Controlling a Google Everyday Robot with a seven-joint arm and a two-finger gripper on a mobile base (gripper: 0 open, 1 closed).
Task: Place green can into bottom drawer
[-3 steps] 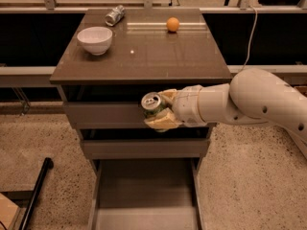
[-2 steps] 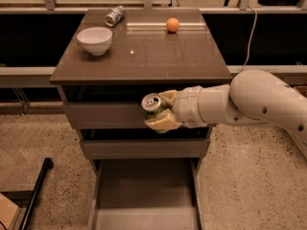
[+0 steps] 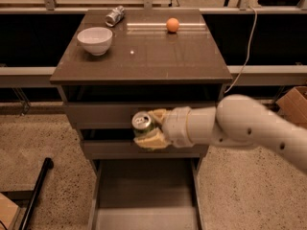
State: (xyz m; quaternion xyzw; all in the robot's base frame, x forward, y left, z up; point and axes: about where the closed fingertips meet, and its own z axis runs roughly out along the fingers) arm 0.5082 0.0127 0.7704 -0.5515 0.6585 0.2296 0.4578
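Note:
My gripper (image 3: 149, 128) reaches in from the right on a thick white arm and is shut on the green can (image 3: 142, 124). The can is upright, its silver top with pull tab showing, held in front of the cabinet's middle drawer front. The bottom drawer (image 3: 144, 193) is pulled open below it, a wide shallow tray with a plain floor and nothing in it. The can hangs above the drawer's back part.
On the cabinet top (image 3: 158, 56) stand a white bowl (image 3: 94, 40), a crushed silver can (image 3: 114, 16) and an orange ball (image 3: 172, 24). A black pole (image 3: 36, 195) lies on the floor at left. A cardboard box (image 3: 295, 104) sits at right.
The view has not shifted, so the cabinet sits the same in frame. The gripper still holds the can a little lower before the drawers.

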